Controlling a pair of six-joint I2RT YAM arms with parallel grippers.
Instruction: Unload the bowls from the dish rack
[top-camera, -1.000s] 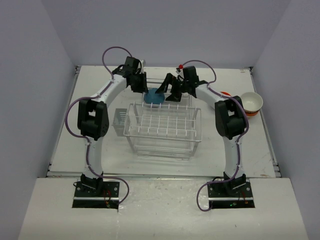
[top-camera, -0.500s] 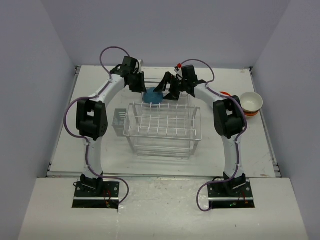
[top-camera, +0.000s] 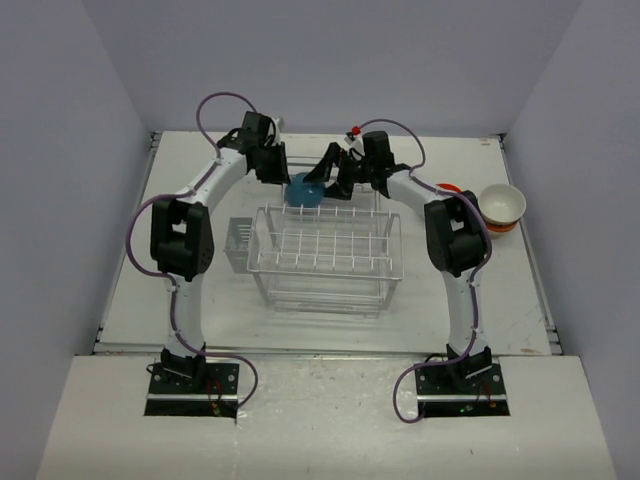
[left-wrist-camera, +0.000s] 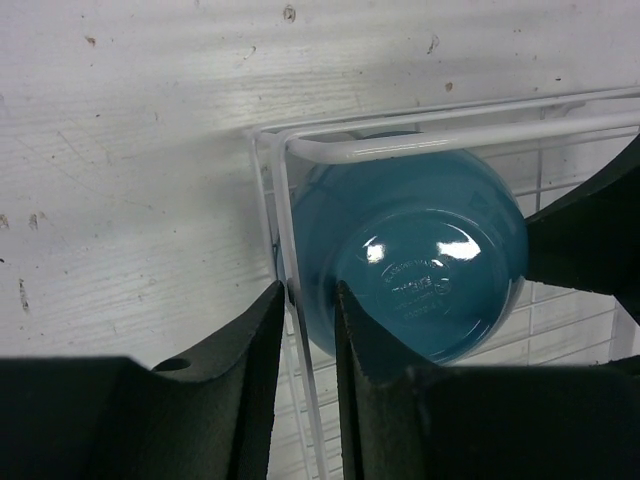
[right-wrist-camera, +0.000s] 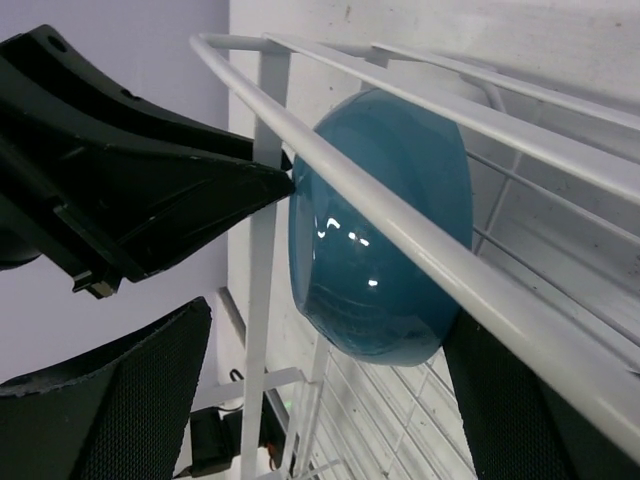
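dish rack: white wire grid, rectangular, on a clear tray base, mid-table, long side running left-right. Small cutlery cup sits on its left end. blue bowl: glossy teal-blue, stands on edge at the rack's far-left corner, just inside the top rail and touching the corner wires. Its underside, with foot ring and maker's stamp, shows in the left wrist view. cream bowl: upright, nested in an orange bowl on the table near the right edge, well apart from the rack. An orange rim shows just left of that stack, mostly hidden.
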